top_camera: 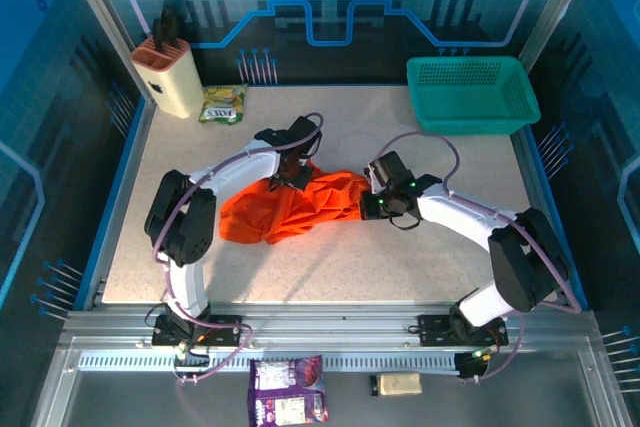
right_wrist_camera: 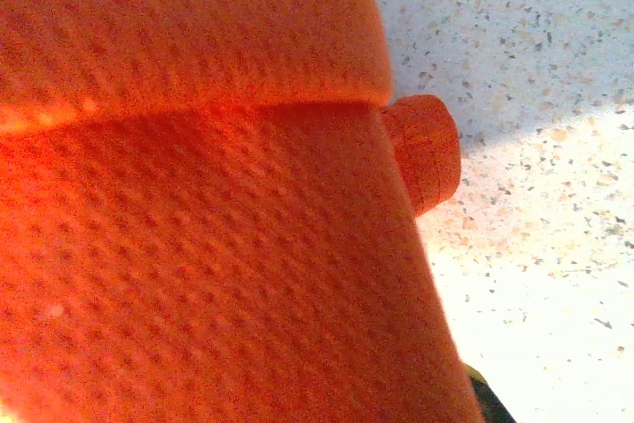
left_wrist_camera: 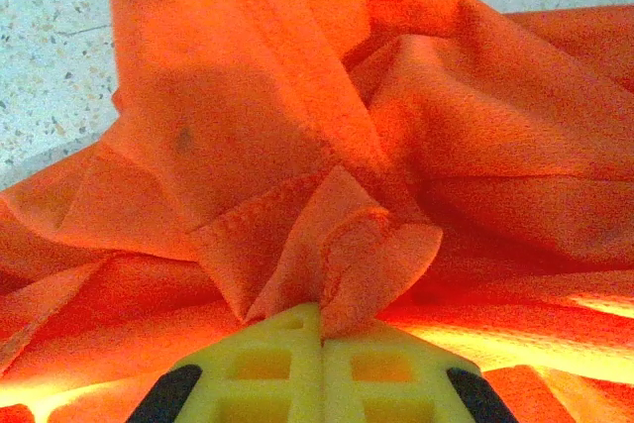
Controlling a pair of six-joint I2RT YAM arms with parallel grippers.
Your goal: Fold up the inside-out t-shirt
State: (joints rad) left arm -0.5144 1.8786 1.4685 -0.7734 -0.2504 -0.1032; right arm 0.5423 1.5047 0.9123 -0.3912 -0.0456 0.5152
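The inside-out t-shirt [top_camera: 290, 209], bright orange and crumpled, lies in a heap in the middle of the speckled table. My left gripper [top_camera: 297, 175] is at the heap's far edge. In the left wrist view its yellow fingers [left_wrist_camera: 267, 364] are pressed together on a bunched fold of the t-shirt [left_wrist_camera: 347, 245]. My right gripper [top_camera: 373, 203] is at the heap's right end, where the cloth is drawn up to it. In the right wrist view the t-shirt [right_wrist_camera: 218, 245] drapes close over the jaws and hides the fingers.
A teal mesh basket [top_camera: 472, 94] stands at the back right. A cream knife block [top_camera: 168, 77] and a green packet [top_camera: 222, 104] are at the back left. A purple packet [top_camera: 288, 389] and a small yellowish pack [top_camera: 397, 383] lie in front of the arm bases.
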